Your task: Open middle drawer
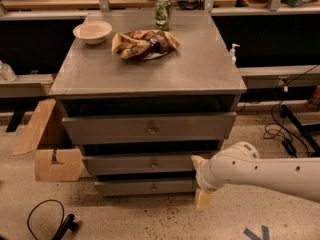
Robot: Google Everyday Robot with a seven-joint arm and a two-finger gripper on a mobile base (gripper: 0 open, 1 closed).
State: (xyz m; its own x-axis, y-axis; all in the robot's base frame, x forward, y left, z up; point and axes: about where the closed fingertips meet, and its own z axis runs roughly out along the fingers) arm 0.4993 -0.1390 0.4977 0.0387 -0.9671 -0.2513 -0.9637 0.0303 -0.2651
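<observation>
Pincer [200, 180] gapes beside middle drawer [135, 164], cardboard box [50, 156] opposite.

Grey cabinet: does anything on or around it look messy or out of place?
A crumpled snack bag lies on the cabinet top, and a torn cardboard box sits on the floor at its left side, flaps splayed. The gripper, open, hangs by the right end of the middle drawer.

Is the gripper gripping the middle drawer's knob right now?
No, the gripper hangs by the right end of the middle drawer, clear of its central knob.
</observation>
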